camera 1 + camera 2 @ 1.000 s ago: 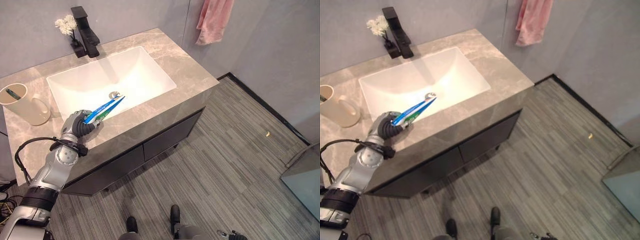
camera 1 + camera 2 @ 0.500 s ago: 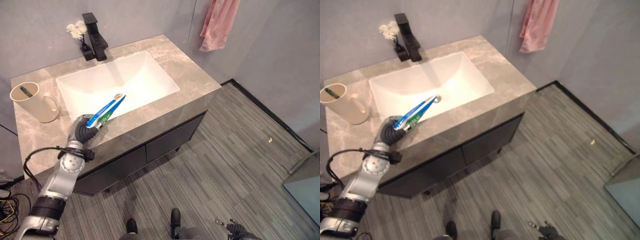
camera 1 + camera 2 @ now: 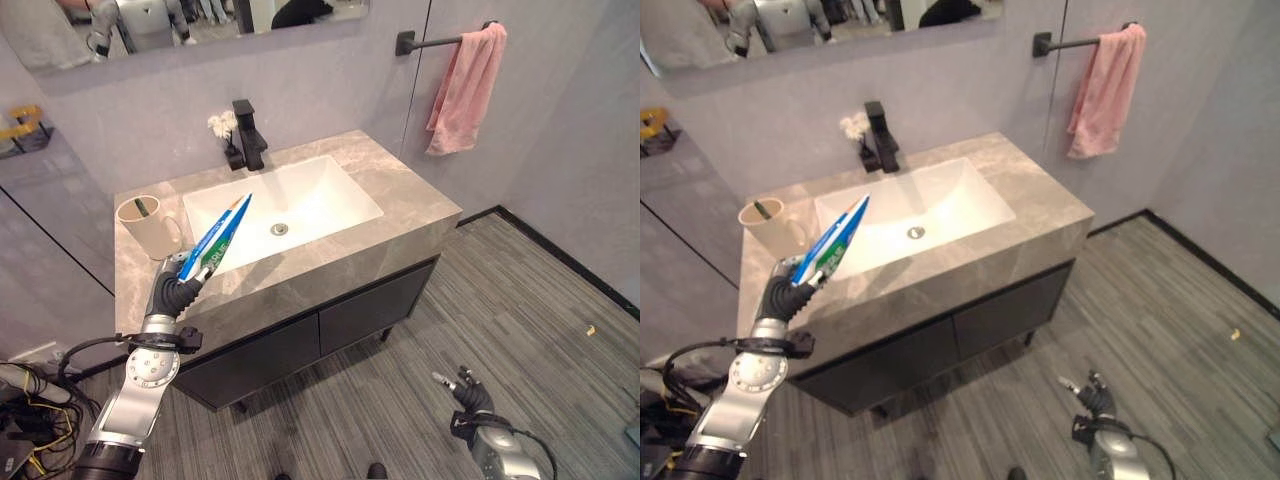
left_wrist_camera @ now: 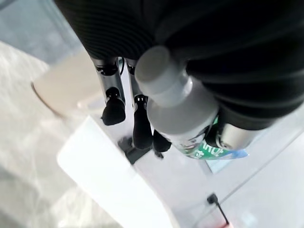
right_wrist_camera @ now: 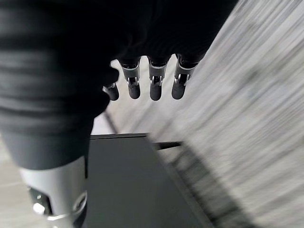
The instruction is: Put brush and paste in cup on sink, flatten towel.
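Above the counter's front edge, left hand clenched around toothpaste, now lifted higher than before, cup alongside

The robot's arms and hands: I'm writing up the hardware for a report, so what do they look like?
Both arms are silver-grey jointed metal. The left hand wears a dark ribbed cover over its back and wrist. The right hand has the same dark cover, with a row of silver fingers ending in dark tips.

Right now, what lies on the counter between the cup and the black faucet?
In the left eye view, bare grey counter lies between the cup and the black faucet; the small white flowers stand right beside the faucet.
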Robot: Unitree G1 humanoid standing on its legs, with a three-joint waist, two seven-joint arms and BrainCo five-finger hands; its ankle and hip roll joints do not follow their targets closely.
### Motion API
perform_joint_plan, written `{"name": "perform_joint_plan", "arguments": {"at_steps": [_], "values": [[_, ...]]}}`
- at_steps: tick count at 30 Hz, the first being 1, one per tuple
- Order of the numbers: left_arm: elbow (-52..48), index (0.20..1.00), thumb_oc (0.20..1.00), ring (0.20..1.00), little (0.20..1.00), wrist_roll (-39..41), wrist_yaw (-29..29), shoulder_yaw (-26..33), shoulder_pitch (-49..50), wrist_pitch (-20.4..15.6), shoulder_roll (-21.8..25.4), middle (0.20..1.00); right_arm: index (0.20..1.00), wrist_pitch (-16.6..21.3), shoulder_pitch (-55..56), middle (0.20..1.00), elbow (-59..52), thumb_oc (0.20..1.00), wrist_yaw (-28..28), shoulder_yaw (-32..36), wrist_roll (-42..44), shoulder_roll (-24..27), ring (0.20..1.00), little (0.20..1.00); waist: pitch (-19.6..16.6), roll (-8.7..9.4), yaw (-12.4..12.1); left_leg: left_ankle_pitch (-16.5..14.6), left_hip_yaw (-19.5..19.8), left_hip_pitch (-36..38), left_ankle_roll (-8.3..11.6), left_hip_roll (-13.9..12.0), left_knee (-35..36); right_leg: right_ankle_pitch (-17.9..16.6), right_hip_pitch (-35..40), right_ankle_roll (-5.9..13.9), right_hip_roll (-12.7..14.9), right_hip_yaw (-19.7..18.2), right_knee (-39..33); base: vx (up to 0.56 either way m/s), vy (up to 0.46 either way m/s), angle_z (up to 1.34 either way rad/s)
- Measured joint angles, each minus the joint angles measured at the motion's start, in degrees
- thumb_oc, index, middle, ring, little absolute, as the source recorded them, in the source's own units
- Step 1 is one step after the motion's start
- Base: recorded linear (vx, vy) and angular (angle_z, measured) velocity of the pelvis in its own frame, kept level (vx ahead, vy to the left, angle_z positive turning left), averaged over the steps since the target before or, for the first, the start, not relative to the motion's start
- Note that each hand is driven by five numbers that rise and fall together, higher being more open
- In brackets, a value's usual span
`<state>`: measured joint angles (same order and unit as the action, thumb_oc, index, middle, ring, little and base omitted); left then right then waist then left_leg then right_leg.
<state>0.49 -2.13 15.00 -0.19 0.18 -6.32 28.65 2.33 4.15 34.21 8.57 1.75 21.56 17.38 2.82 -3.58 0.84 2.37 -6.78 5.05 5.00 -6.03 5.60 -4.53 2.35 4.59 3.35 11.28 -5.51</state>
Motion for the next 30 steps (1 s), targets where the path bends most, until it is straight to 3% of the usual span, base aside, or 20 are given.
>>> {"name": "perform_joint_plan", "arguments": {"at_steps": [4,10,15,20,30], "values": [[0.0,0.2,0.2,0.2,0.2,1.33,-0.07,-0.19,-0.09,-0.96,-0.43,0.2,1.0,0.33,0.7,1.0,-3.75,1.0,2.42,3.76,0.06,0.89,1.0,1.0,-0.1,0.02,1.53,0.02,-0.44,-0.07,0.01,0.05,0.18,-0.05,-0.43,-0.24,0.01,-0.66,0.0,-0.05,0.018,-0.09],[-2.46,0.2,0.2,0.2,0.2,0.94,0.25,-0.24,-1.37,-1.19,-0.38,0.2,1.0,2.62,0.99,1.0,-19.52,1.0,5.7,7.1,-1.69,1.67,1.0,1.0,-0.15,-0.39,3.3,-0.26,-3.38,0.71,-0.4,0.19,0.14,-0.61,-1.16,0.14,0.12,-2.96,0.0,-0.02,0.006,-0.22],[-7.17,0.2,0.2,0.2,0.2,-2.11,1.81,-0.34,-2.72,-1.97,-0.42,0.2,1.0,4.28,0.42,1.0,-30.89,1.0,7.38,8.11,-3.92,1.92,1.0,1.0,-0.11,-0.54,4.48,-0.39,-3.51,0.89,-0.58,0.25,-0.03,-0.55,-1.01,0.18,0.12,-3.05,0.0,0.0,-0.002,-0.03],[-9.09,0.2,0.2,0.2,0.2,-2.94,2.07,-2.46,-2.97,-3.19,-2.91,0.2,1.0,6.24,-0.89,1.0,-39.14,1.0,4.19,2.67,-1.9,1.82,1.0,1.0,0.0,-0.72,4.5,-0.4,-3.47,0.9,-0.57,0.21,-0.01,-0.55,-0.98,0.17,0.07,-3.06,0.0,0.0,0.0,0.0],[-11.79,0.2,0.2,0.2,0.2,-5.22,-0.64,-7.57,-4.83,-3.5,-2.11,0.2,1.0,6.32,-4.94,1.0,-40.18,1.0,-4.1,-9.77,10.11,1.73,1.0,1.0,0.37,-0.16,2.54,-0.43,-2.89,0.45,-0.58,0.27,0.2,-0.5,-0.75,0.19,0.23,-2.56,0.0,0.0,0.001,0.02]]}}
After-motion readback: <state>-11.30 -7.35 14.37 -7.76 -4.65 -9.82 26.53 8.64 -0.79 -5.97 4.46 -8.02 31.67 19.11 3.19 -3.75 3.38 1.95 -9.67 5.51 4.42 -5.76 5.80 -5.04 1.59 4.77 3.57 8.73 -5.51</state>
